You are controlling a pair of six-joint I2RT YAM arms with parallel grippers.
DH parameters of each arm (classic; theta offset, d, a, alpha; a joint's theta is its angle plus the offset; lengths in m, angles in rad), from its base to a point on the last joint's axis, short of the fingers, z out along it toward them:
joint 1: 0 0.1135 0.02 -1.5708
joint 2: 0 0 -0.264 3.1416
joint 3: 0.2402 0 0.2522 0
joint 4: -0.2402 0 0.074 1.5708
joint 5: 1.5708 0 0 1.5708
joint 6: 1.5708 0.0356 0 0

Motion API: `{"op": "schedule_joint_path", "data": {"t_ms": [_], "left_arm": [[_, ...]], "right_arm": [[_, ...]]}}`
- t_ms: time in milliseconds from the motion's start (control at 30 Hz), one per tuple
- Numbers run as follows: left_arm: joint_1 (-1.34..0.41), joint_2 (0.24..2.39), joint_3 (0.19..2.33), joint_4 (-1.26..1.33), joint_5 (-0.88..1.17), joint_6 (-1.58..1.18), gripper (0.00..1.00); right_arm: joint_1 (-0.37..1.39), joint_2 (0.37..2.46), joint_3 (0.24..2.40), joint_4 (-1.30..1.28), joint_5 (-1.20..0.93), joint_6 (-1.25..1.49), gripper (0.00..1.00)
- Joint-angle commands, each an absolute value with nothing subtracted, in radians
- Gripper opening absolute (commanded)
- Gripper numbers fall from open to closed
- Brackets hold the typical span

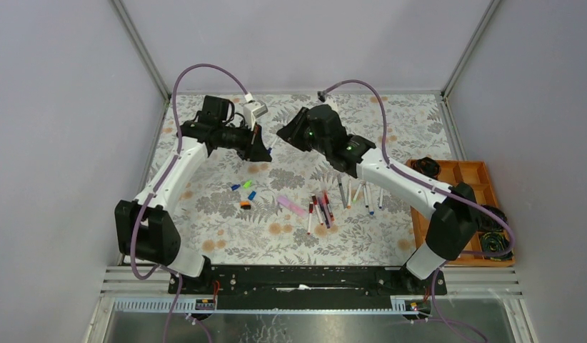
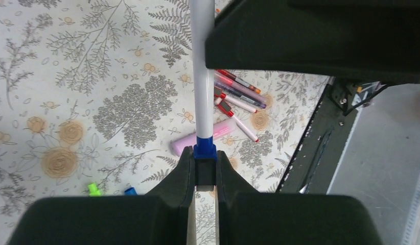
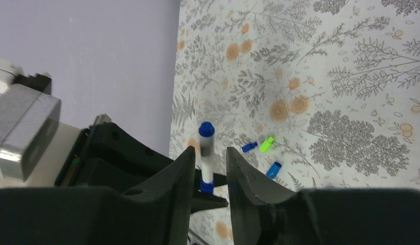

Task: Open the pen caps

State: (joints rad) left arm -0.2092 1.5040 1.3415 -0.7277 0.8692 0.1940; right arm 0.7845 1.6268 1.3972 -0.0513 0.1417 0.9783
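One white pen [image 2: 202, 76] in mid-air over the flowered surface [image 1: 205, 221] | left hand [image 2: 204, 159] clamped tight on its blue cap [image 2: 205, 149] | right hand [image 3: 210, 158] slightly parted, barrel in the gap, contact unclear | loose caps [image 1: 245, 194] and other pens [image 1: 326, 207] lie on the surface

In the left wrist view the pen [image 2: 202, 76] runs off the frame at 12 o'clock, and its blue end vanishes between the fingers of the left pincer [image 2: 204, 161]. From above, the loose caps [image 1: 251, 194] on the worktop [image 1: 205, 214] are mere specks, and the right arm [image 1: 448, 221] hides the tray [image 1: 483, 175] at its 7 o'clock corner.
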Motion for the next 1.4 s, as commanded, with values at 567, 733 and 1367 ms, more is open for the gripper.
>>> {"op": "schedule_joint_path", "data": {"t_ms": [567, 733, 1367], "left_arm": [[-0.548, 1.224, 1.087, -0.877, 0.510, 0.933, 0.00], [-0.580, 1.238, 1.107, -0.877, 0.486, 0.934, 0.00], [-0.616, 1.257, 1.151, -0.960, 0.500, 0.988, 0.00]], "right_arm": [[0.578, 1.655, 1.469, -0.532, -0.898, 0.556, 0.67], [0.651, 1.694, 1.420, -0.510, -0.958, 0.545, 0.66], [0.725, 1.799, 1.409, -0.461, -0.996, 0.543, 0.08]]}}
